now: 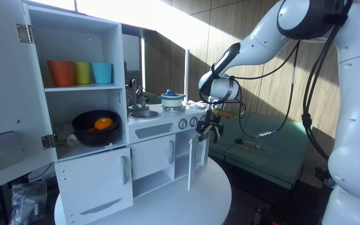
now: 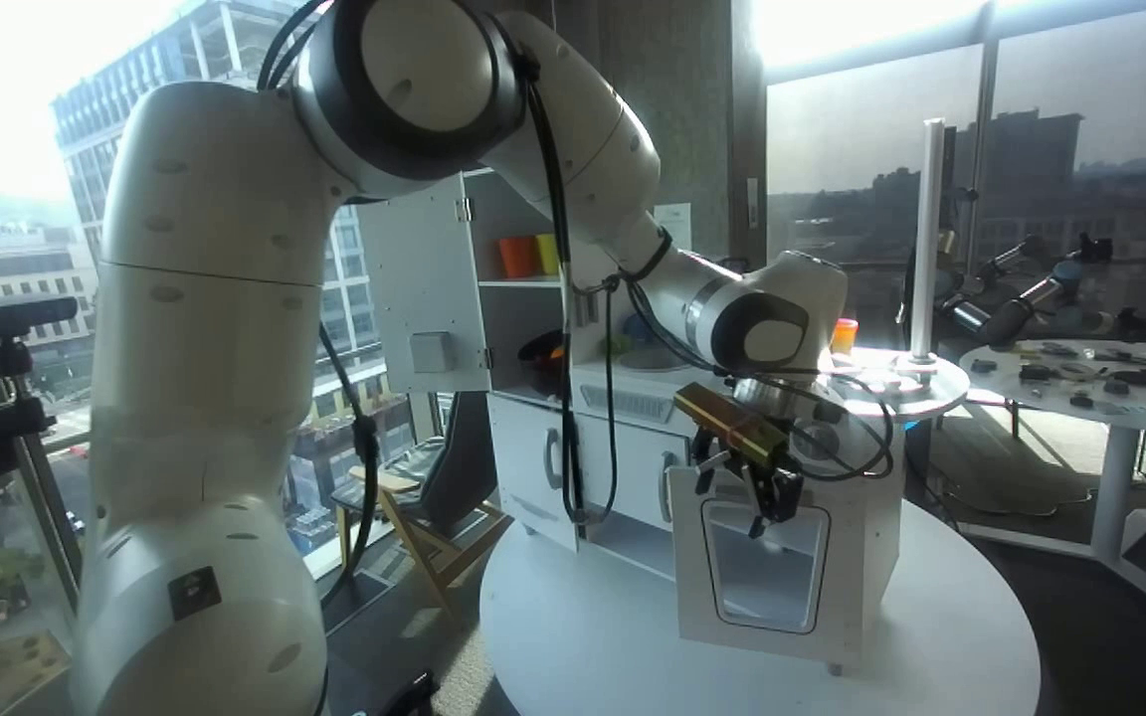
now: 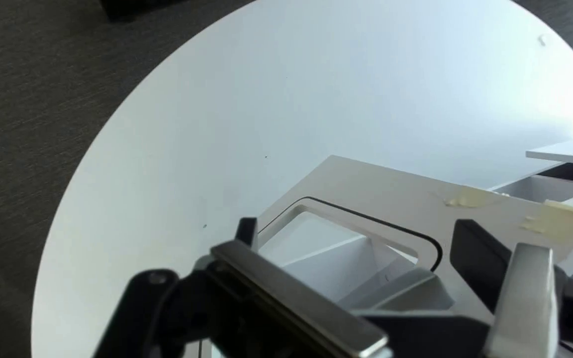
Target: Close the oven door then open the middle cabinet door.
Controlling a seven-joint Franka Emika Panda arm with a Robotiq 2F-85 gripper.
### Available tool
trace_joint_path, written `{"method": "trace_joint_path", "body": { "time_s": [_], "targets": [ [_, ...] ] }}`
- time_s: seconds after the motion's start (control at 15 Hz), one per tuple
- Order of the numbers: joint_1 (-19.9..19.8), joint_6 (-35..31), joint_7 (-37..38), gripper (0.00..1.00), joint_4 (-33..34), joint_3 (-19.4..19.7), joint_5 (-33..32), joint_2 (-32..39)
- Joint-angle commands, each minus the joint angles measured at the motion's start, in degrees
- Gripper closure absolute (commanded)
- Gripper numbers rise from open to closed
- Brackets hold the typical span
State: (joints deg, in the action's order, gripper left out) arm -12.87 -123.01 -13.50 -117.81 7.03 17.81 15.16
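Observation:
The oven door, a narrow white panel with a window opening, stands open on its side hinge in both exterior views (image 1: 192,165) (image 2: 697,587). Its face also shows in the wrist view (image 3: 366,174). The middle cabinet door, squarish, white and with a grey handle, is shut in both exterior views (image 1: 152,156) (image 2: 628,462). My gripper (image 1: 209,137) is at the upper part of the oven door, on its outer side (image 2: 732,502). Its fingers are spread (image 3: 358,238); a grey handle piece (image 3: 406,293) on the oven door shows between them. Contact cannot be told.
A white door with a curved bottom cut-out (image 1: 95,184) is at the lower left. The tall upper cabinet door (image 1: 2,84) is swung open. A pot (image 1: 172,100) stands on the stove. The kitchen stands on a round white table (image 1: 167,206).

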Motion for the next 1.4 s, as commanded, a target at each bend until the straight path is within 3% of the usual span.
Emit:
{"method": "trace_joint_path", "body": {
  "time_s": [0.0,0.33,0.93,1.07,1.13,1.2,1.33],
  "targets": [
    [-0.49,-2.28,-4.37,0.00,-2.23,-1.43,4.02,-1.18],
    [0.24,-6.33,-7.69,0.00,-4.27,-3.14,7.07,-1.86],
    [2.12,-32.83,-11.90,0.00,-12.15,-9.89,12.91,-2.98],
    [2.13,-31.76,-11.61,0.00,-14.18,-10.19,10.74,-3.41],
    [2.09,-26.71,-10.82,0.00,-15.56,-9.40,7.91,-4.61],
    [2.17,-29.68,-10.16,0.00,-11.99,-9.95,9.68,-1.02],
    [2.34,-28.08,-10.22,0.00,-13.73,-9.63,8.63,-1.70]
  ]
}}
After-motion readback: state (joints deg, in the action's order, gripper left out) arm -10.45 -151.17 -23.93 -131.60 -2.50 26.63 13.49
